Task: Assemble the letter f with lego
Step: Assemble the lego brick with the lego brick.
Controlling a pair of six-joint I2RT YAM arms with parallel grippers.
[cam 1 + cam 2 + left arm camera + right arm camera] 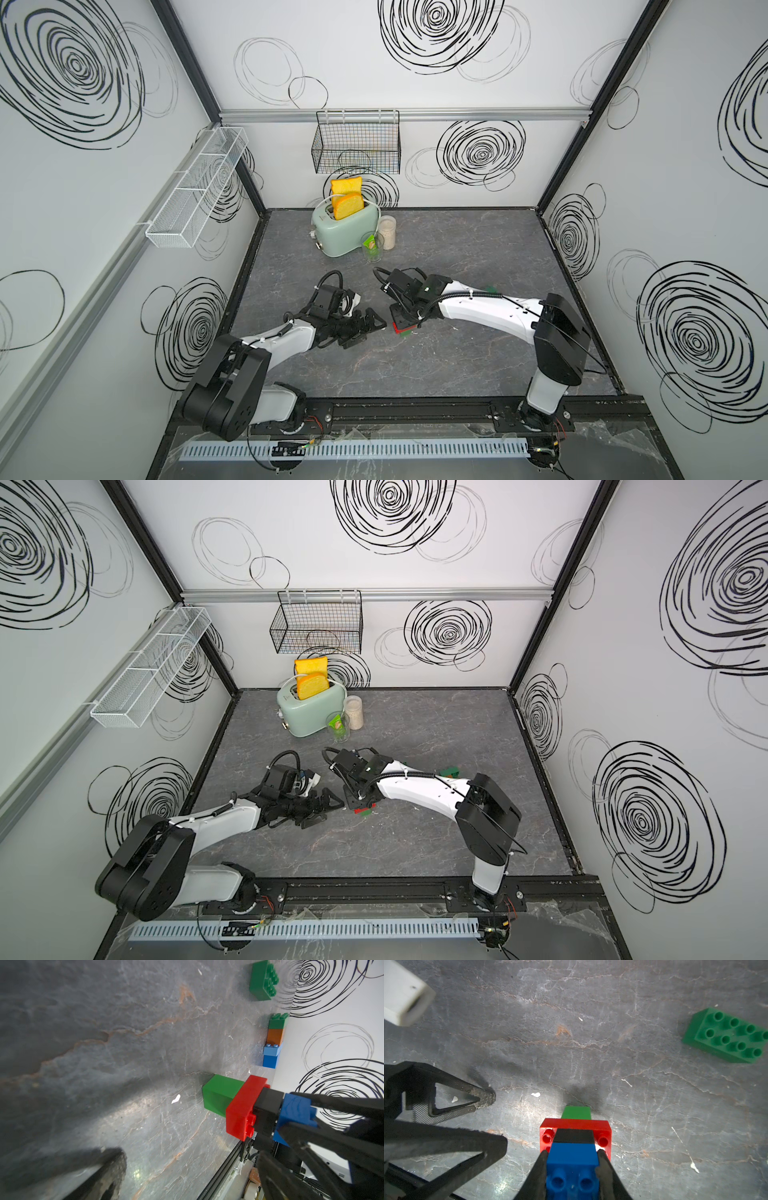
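Right gripper point(572, 1153) clamped on blue top brick point(572, 1176) of green-red-black-blue studded plastic lego stack point(575, 1126), mid-table. Likely light, rigid, slick: hold flat sides. Left gripper point(496, 1119) wide, empty, just left.

White arm links point(486, 313), black joints point(561, 336), corrugated black cable point(451, 295), triangular black tool fingers point(483, 1098)

Centre of table point(478, 257): brick stack point(575, 1142) in right gripper point(572, 1153), left gripper point(497, 1119) just left of it. Well to right: loose brick point(726, 1036), second stack point(274, 1041). Rear: toaster point(345, 232), jar point(387, 232) beside its right, cup point(372, 247) before jar.
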